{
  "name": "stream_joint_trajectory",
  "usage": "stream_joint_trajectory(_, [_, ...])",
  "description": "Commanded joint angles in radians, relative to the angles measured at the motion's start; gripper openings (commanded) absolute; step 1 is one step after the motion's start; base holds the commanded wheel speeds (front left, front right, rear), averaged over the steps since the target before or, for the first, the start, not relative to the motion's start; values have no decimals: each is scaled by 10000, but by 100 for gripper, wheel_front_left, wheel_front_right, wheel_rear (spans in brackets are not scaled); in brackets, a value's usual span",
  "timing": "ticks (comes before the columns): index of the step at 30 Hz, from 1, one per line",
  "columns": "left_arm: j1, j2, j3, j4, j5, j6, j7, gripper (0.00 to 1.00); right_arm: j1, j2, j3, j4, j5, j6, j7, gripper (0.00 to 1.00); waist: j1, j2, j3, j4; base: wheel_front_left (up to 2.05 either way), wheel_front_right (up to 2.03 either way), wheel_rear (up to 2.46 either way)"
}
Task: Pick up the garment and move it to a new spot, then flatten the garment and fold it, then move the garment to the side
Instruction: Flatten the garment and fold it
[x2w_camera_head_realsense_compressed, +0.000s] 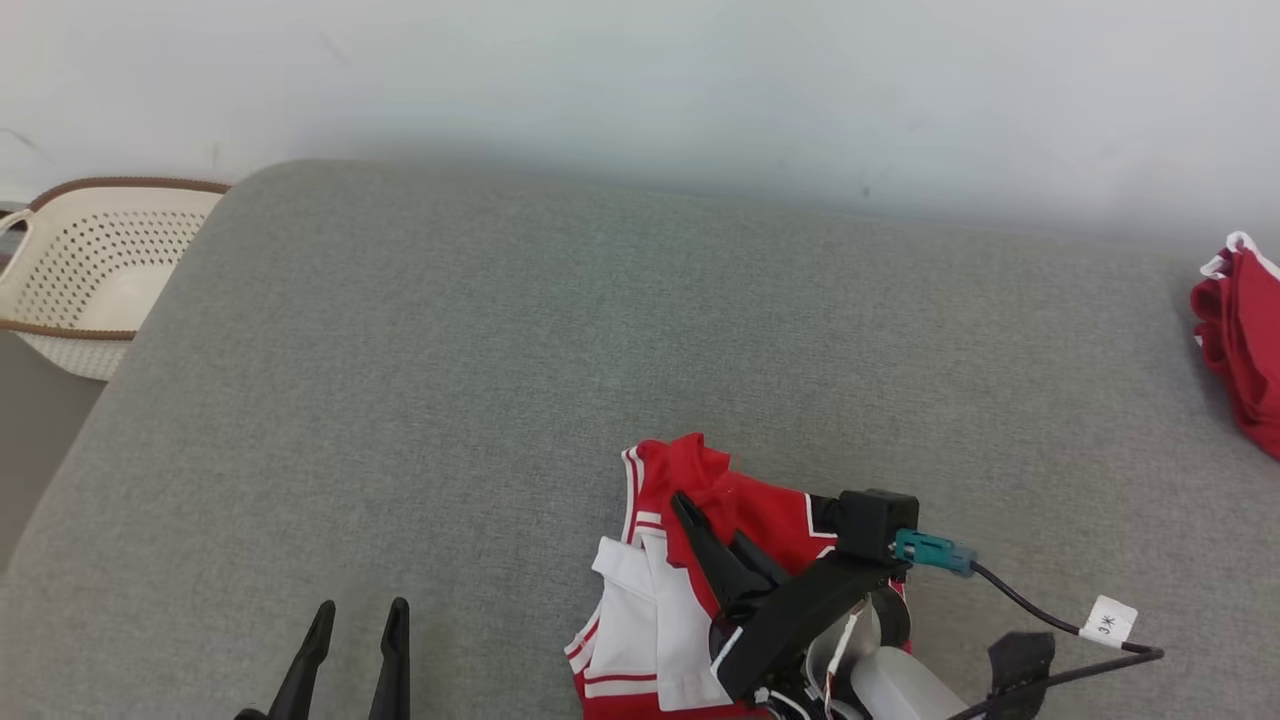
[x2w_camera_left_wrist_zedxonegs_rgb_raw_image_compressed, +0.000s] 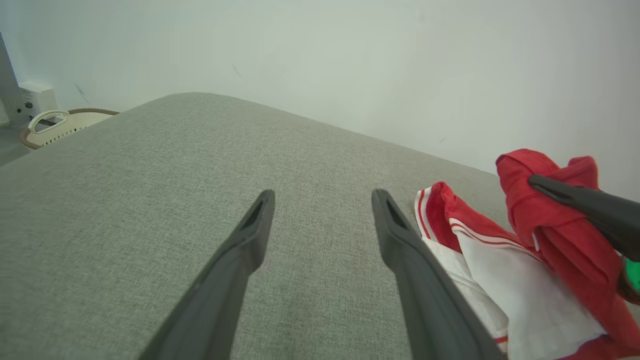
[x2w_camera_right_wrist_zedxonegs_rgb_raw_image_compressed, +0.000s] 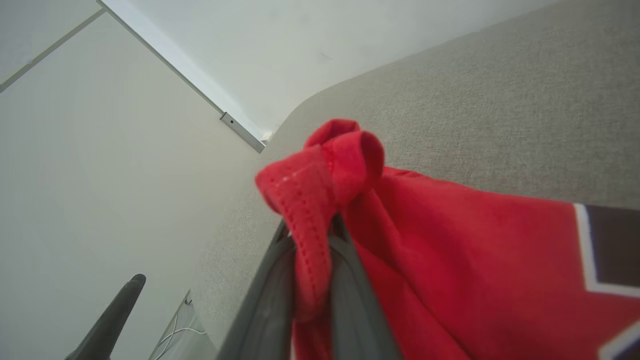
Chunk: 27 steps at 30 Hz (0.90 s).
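Clearly the right gripper (x2w_camera_head_realsense_compressed: 710, 522) is the arm at work: its 2 fingers are pinched together on a rolled red hem of the garment (x2w_camera_head_realsense_compressed: 650, 600), and the right wrist view shows that hem squeezed between them. The garment sits bunched at the near edge of the cushion (x2w_camera_head_realsense_compressed: 500, 380), right of the middle, with its long axis running roughly from the near edge toward the far edge. The pinched red fold stands higher than the white panel beside it.

The left gripper (x2w_camera_head_realsense_compressed: 361, 605) hovers over bare cushion at the near edge, well to the garment's left, with its fingers spread apart and nothing between them. The white panel faces it, so it is the nearer arm for that free side. Open cushion lies to the left and toward the far edge.

The garment's near part is cut off by the bottom of the head view and partly covered by the right arm, so I cannot tell its full shape or whether any of it hangs over the edge. A 2nd red cloth (x2w_camera_head_realsense_compressed: 1245, 340) at the right edge is cropped, as is the basket (x2w_camera_head_realsense_compressed: 90, 270) off the far left corner.
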<state>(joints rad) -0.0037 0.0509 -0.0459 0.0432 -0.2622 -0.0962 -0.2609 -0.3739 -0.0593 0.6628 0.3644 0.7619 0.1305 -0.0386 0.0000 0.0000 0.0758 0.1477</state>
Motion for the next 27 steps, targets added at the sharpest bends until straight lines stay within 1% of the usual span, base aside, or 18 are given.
stream_joint_trajectory(1, [-59, -4, 5, 67, -32, -36, -49, 100, -195, 41, 69, 270, 121, 4, -191, 0, 0, 0, 31, 70, 0, 0, 0])
stream_joint_trajectory(5, [-148, -2, -52, 157, -55, -65, -49, 100, -610, 99, 318, 1203, 342, 4, -731, 0, 0, 0, 43, 151, 0, 0, 0])
stream_joint_trajectory(6, [-148, -2, -52, 157, -55, -65, -49, 100, -610, 99, 318, 1203, 342, 4, -731, 0, 0, 0, 43, 151, 0, 0, 0])
stream_joint_trajectory(8, [-169, -2, -88, 202, -80, -63, -49, 100, -759, 109, 607, 1472, 704, 4, -977, 0, 0, 0, 35, 179, 0, 0, 0])
stream_joint_trajectory(9, [-174, -2, -97, 223, -82, -58, -49, 100, -857, 97, 713, 1632, 823, 4, -1080, 18, 0, 0, 28, 188, 0, 0, 0])
stream_joint_trajectory(10, [-178, -3, -104, 252, -92, -58, -49, 100, -965, 89, 827, 1737, 915, 4, -1223, 42, 0, 0, 22, 193, 0, 0, 0])
stream_joint_trajectory(11, [-189, -3, -103, 269, -102, -57, -49, 100, -1045, 98, 958, 1777, 1083, 4, -1370, 87, 0, 0, 17, 191, 0, 0, 0])
stream_joint_trajectory(12, [-194, -1, -84, 278, -106, -57, -49, 100, -1109, 99, 1083, 1841, 1210, 4, -1468, 100, 0, 0, 9, 182, 0, 0, 0])
stream_joint_trajectory(16, [-69, -3, 0, 263, -122, -50, -49, 100, -1469, 89, 1352, 1823, 1398, 4, -1882, 100, 0, 0, -38, 98, 0, 0, 0])
stream_joint_trajectory(19, [40, -3, 68, 214, -142, -33, -49, 100, -1721, 75, 1189, 1725, 1158, 4, -2108, 100, 0, 0, -89, 13, 0, 0, 0])
stream_joint_trajectory(23, [88, -3, 144, 107, -108, -14, -49, 100, -1788, -383, 614, 1440, 630, 4, -2244, 100, 0, 0, -132, -83, 0, 0, 0])
stream_joint_trajectory(27, [222, -1, 292, -36, 42, 59, -49, 100, -1427, -957, -115, 1143, -144, 4, -2264, 100, 0, 0, -160, -169, 0, 0, 0])
